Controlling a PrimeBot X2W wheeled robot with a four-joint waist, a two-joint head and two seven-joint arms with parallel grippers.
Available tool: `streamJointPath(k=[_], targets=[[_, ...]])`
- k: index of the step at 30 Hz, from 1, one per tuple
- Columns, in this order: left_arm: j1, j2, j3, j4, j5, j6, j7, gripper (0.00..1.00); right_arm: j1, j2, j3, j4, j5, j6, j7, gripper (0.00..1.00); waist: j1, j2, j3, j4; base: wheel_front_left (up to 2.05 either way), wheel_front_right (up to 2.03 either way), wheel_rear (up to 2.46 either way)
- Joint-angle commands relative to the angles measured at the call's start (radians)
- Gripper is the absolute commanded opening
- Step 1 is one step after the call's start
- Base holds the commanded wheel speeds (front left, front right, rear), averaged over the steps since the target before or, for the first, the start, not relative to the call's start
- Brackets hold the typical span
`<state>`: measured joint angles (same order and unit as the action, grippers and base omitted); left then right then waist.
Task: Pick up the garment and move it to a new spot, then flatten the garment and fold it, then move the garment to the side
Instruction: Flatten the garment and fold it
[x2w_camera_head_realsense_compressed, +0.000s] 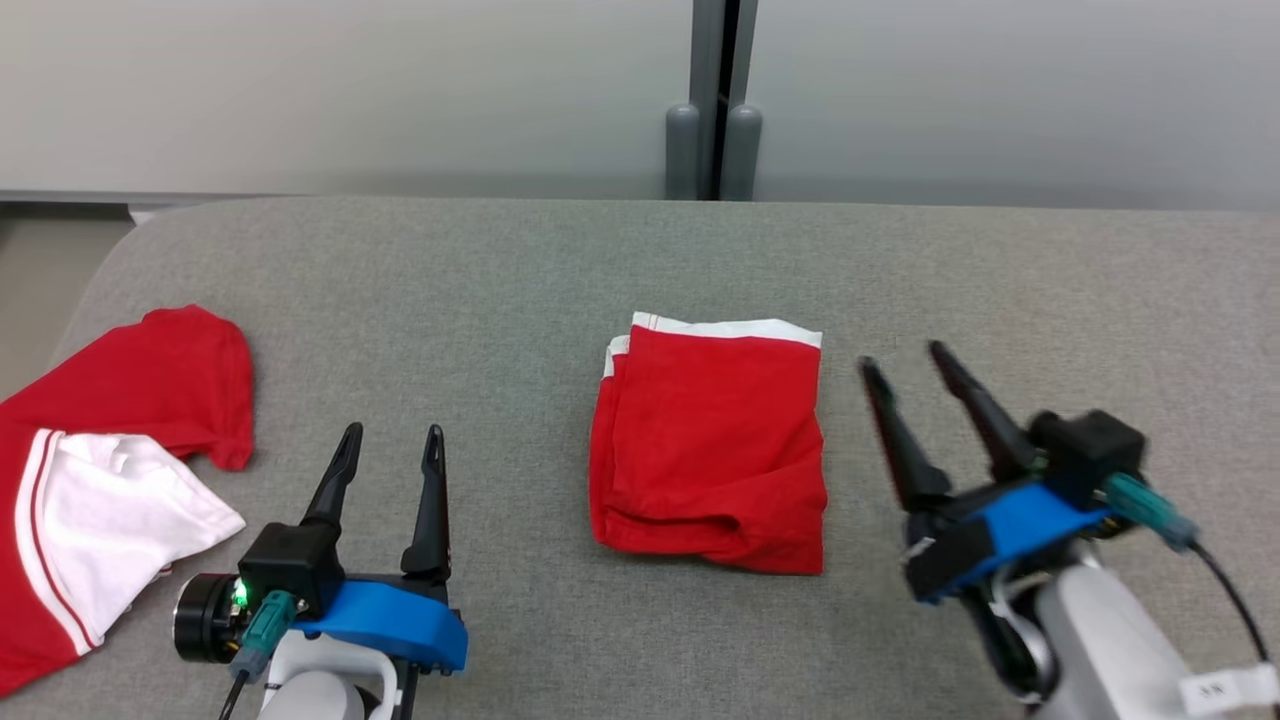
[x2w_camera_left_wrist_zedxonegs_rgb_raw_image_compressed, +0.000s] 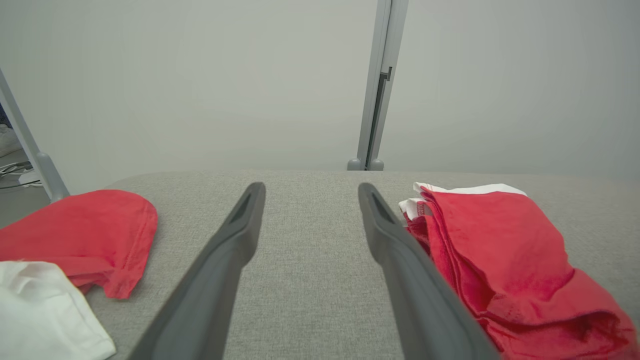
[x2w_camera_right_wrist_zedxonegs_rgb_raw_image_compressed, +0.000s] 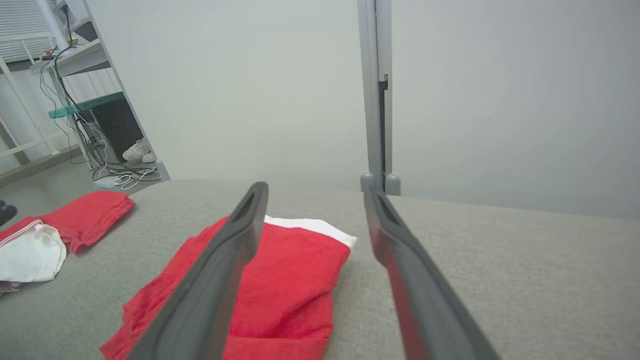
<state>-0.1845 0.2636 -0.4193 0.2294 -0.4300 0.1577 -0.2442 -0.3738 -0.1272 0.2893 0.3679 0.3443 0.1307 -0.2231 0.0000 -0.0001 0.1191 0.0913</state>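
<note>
The right pincer (x2w_camera_head_realsense_compressed: 903, 357), at the lower right of the head view, has its two dark fingers spread wide with nothing between them. It hangs just right of the folded garment (x2w_camera_head_realsense_compressed: 710, 450), with a strip of bare grey surface (x2w_camera_head_realsense_compressed: 500, 270) between the two (its outline is a little blurred). In its own wrist view, one finger crosses in front of the red fabric and the other runs over bare surface.

The left pincer (x2w_camera_head_realsense_compressed: 392, 430), at the lower left, is also spread and empty. Its fingers point up the frame over bare surface, well apart from the garment on its right.

The garment lies in the middle of the frame, folded into a rough red rectangle. A white band runs along its top edge, and the layers are slightly bunched along the bottom edge.

At the left edge of the frame, a red-and-white cloth (x2w_camera_head_realsense_compressed: 100, 470) lies loosely spread, near the left pincer. Beyond the surface's far edge stands a pale wall (x2w_camera_head_realsense_compressed: 350, 90), with a grey post (x2w_camera_head_realsense_compressed: 712, 110) at top centre.
</note>
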Motion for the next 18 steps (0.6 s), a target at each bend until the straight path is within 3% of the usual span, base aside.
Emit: streamJointPath(k=[1,8,18], targets=[[0.016,0.012,0.004,-0.005,0.005,0.006,-0.004,1.0,0.052,-0.012,-0.061,-0.035,-0.024,0.0,0.013,1.0,0.0,0.0001,-0.015,-0.015,0.0,0.0,0.0],[0.058,0.035,0.001,-0.013,0.0,0.01,0.004,1.0,0.272,-0.006,-0.293,-0.209,-0.096,0.0,0.098,1.0,0.0,0.0001,-0.065,-0.042,0.0,0.0,0.0],[0.132,0.053,-0.013,-0.033,-0.011,0.021,0.019,1.0,0.476,0.055,-0.363,-0.419,-0.144,0.0,0.218,1.0,0.0,0.0001,-0.132,-0.062,0.0,0.0,0.0]])
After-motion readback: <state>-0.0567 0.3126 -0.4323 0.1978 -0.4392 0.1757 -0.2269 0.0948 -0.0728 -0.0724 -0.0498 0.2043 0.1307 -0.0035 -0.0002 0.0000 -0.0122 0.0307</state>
